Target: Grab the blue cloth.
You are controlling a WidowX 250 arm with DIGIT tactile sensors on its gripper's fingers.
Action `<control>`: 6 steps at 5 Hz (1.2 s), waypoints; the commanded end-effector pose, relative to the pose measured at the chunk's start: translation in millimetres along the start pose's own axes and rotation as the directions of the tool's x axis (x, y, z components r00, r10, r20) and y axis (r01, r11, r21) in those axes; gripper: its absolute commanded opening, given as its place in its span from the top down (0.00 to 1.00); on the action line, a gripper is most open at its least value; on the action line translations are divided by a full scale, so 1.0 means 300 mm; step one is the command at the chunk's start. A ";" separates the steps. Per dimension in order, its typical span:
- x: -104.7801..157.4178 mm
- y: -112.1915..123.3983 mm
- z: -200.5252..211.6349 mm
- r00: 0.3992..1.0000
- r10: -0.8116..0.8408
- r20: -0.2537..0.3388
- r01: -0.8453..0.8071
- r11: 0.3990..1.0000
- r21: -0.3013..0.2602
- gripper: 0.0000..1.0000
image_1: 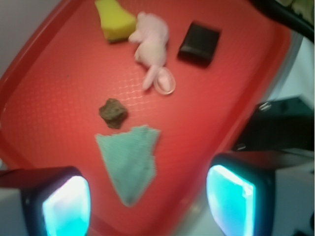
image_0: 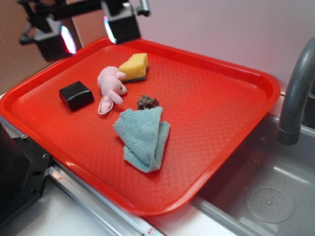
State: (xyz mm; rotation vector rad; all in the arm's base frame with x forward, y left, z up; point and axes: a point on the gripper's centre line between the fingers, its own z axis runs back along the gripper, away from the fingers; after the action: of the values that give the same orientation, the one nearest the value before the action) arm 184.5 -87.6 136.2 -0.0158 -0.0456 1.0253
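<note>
Gripper [image_0: 88, 34] hangs wide open, way above the tray's [image_0: 236, 73] far edge. The blue cloth [image_0: 143, 137] sits mid-tray, touching that brown lump [image_0: 147, 102], so a sloppy drop could probably snag both.

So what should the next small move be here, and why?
Probably bring the pincer down and forward over the blue cloth. In the exterior view the arm sits high at the tray's far-left corner, well away from the cloth, with its fingers spread and nothing between them. The cloth lies folded and uncovered, with the small brown lump right at its far edge to avoid.
</note>
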 end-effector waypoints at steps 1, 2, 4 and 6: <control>-0.031 -0.069 -0.263 0.989 -0.096 -0.115 0.104 0.992 0.066 0.00; -0.071 -0.061 -0.346 0.977 -0.147 -0.152 0.160 0.984 0.080 0.00; -0.097 -0.059 -0.422 0.976 -0.168 -0.136 0.181 0.979 0.095 0.00; -0.070 -0.049 -0.425 0.987 -0.110 -0.120 0.125 0.984 0.124 1.00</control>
State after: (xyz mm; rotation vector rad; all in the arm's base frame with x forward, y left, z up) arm 195.5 -120.4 16.1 0.0216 0.1127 0.8690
